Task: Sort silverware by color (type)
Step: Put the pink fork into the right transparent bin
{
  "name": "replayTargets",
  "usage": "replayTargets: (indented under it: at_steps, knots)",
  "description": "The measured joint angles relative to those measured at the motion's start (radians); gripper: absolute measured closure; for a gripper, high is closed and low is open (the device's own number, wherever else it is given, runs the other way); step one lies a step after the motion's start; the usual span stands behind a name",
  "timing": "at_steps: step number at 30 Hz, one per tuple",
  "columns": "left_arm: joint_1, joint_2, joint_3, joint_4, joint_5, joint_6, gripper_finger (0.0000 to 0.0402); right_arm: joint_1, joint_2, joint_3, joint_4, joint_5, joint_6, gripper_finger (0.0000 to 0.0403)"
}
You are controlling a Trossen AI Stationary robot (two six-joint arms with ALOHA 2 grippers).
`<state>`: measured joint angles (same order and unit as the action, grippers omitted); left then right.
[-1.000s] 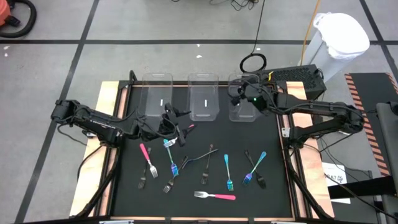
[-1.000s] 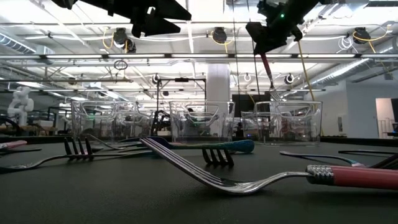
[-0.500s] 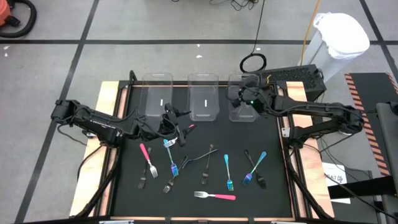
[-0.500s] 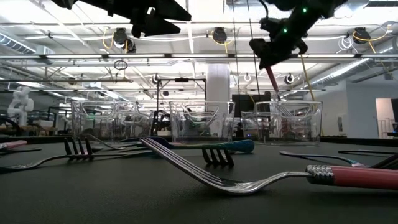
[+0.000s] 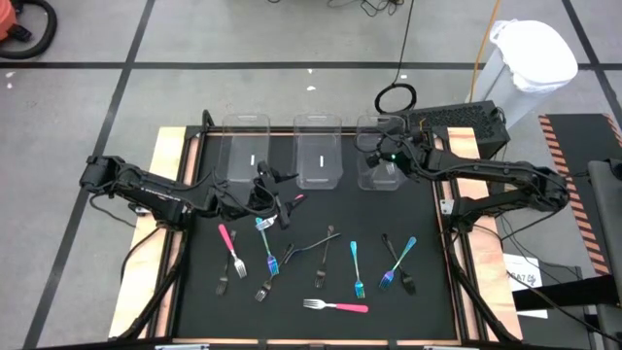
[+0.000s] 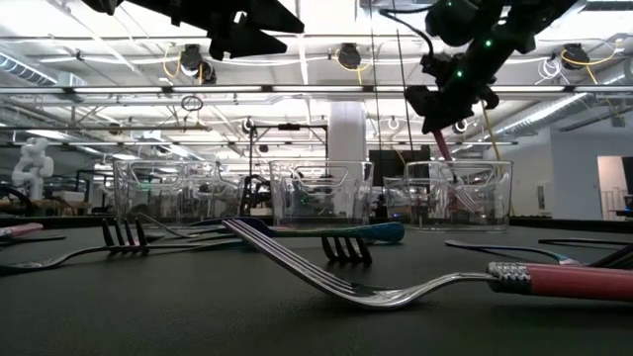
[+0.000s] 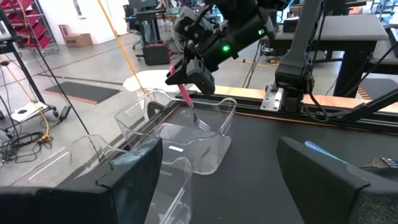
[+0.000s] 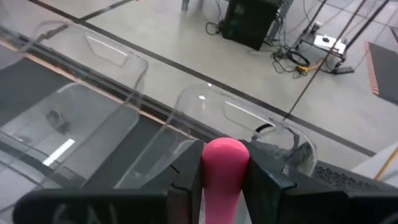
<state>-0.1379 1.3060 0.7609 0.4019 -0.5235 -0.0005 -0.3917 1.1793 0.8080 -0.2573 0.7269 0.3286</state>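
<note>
The right gripper (image 6: 443, 127) hangs above the rightmost of three clear bins (image 5: 381, 175) at the far edge of the dark worktop (image 5: 428, 292). Its jaws are pinched narrow on a pink-handled fork (image 7: 186, 97), which hangs nearly upright, tines down inside the bin. The left gripper (image 5: 275, 199) waits over the left-centre of the worktop with its jaws wide and empty.

About ten other forks, pink, blue and dark grey, lie scattered across the near half of the worktop, among them a pink one (image 5: 336, 306) nearest the front edge.

The main risk appears to be the drop. If the fork is let go while tilted or off-centre, the handle could strike the bin's rim and the fork could fall outside, or the light bin could be nudged out of place.
</note>
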Motion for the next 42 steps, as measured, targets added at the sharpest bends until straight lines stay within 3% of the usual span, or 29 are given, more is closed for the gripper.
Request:
replayTargets:
  at_steps: [13, 42]
  knots:
    - [0.000, 0.000, 0.000, 0.008, -0.001, -0.019, 0.0084, -0.054, 0.000, -0.097, 0.175, -0.053, 0.028, 0.0319]
    - [0.000, 0.000, 0.000, 0.007, -0.004, -0.019, 0.0084, -0.179, 0.111, -0.119, 0.260, -0.102, 0.034, 0.0319]
